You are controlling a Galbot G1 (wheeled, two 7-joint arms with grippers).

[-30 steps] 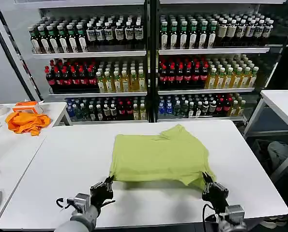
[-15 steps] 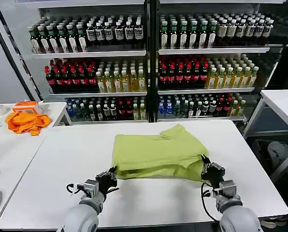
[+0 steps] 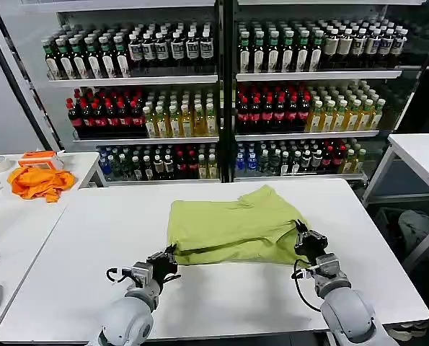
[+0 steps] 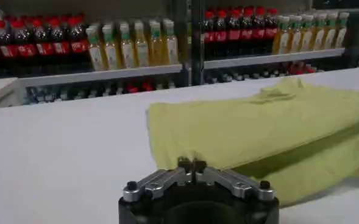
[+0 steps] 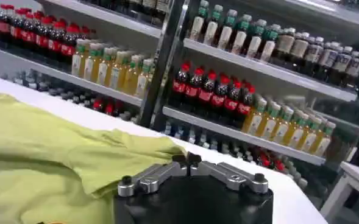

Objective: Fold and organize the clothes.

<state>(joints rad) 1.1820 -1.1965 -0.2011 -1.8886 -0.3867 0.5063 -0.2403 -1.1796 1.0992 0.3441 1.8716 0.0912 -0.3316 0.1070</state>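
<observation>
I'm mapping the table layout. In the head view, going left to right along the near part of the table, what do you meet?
Left pincer → yellow-green T-shirt → right pincer, each pincer pinching a near corner of the shirt.

text: we are reading none | bottles (image 3: 272, 50): we are seeing labels too small to make out | shirt (image 3: 232, 227): we are finding no readable print on its visible side

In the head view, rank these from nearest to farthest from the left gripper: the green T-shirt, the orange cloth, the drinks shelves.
1. The green T-shirt, mid-table; the left gripper is shut on its near left corner.
2. The orange cloth, on the side table off to the left.
3. The drinks shelves, behind the table, at the back.
</observation>
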